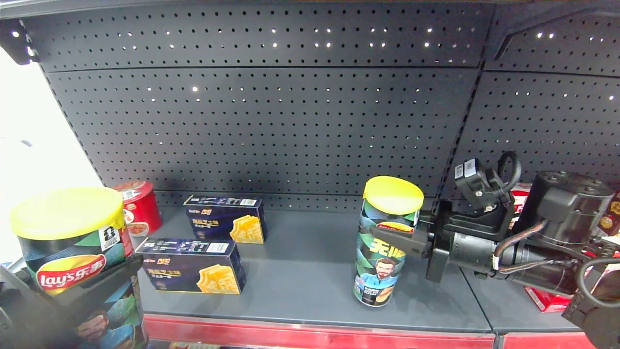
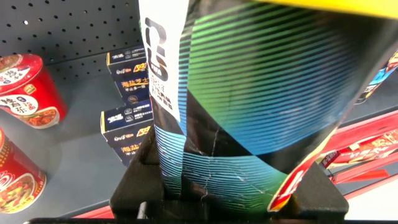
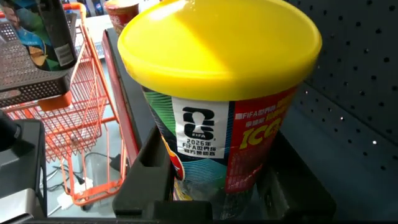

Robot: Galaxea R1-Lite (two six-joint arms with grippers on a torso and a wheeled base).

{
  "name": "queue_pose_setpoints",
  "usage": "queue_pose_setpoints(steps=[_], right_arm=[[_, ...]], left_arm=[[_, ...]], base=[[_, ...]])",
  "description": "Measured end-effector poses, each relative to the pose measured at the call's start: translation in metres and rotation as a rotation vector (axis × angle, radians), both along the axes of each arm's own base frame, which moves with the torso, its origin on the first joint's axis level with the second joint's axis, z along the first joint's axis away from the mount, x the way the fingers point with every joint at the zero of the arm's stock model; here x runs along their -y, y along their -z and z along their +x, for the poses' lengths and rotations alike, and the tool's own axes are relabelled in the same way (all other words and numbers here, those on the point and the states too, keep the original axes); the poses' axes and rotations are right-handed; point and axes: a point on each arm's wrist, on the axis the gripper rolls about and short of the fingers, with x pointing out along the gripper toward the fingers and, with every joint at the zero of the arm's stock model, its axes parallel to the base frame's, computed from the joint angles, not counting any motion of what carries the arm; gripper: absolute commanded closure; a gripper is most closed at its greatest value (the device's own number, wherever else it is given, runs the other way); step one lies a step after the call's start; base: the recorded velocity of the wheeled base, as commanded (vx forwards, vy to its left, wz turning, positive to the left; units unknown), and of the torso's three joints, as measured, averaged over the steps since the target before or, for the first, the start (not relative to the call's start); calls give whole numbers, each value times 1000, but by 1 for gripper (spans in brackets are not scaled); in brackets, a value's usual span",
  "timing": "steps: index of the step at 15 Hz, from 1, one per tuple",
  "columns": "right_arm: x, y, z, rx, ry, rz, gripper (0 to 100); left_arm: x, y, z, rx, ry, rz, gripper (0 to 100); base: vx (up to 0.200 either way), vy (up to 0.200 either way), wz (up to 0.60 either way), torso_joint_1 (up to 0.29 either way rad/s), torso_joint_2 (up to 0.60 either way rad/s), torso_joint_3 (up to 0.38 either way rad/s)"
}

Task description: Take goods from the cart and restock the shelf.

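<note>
The yellow-lidded chip can (image 1: 387, 242) is held upright at or near the shelf deck (image 1: 310, 271), clamped between the fingers of the right gripper (image 1: 402, 238). The left gripper (image 2: 230, 190) is clamped on a second chip can (image 1: 68, 237). Between the two grippers lie a near blue box (image 1: 193, 265) and a far blue box (image 1: 225, 219). A red cup (image 1: 138, 206) stands just beyond the left gripper.

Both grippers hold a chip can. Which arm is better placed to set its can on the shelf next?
Right. The right gripper holds the right can upright, base at or near the shelf deck. The left gripper holds the left can low, in front of the shelf edge.
</note>
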Motion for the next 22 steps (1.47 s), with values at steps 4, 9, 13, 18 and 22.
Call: queue_pose_setpoints(steps=[4,9,13,18,22], right_arm=[[-1,7,2,-18,0,-11,100],[-1,12,5,-32,5,-21,100],[-2,17,9,-40,9,-25,100],[-2,22,13,-42,16,-28,100],[-3,24,16,-32,16,-25,0]], left_arm=[[0,0,0,0,-1,0,100],[0,0,0,0,-2,-1,100],[0,0,0,0,-4,0,100],[0,0,0,-5,-7,-14,100],[0,0,0,-5,-8,-14,100]], base=[[0,0,0,0,0,0],[0,0,0,0,0,0],[0,0,0,0,0,0],[0,0,0,0,0,0],[0,0,0,0,0,0]])
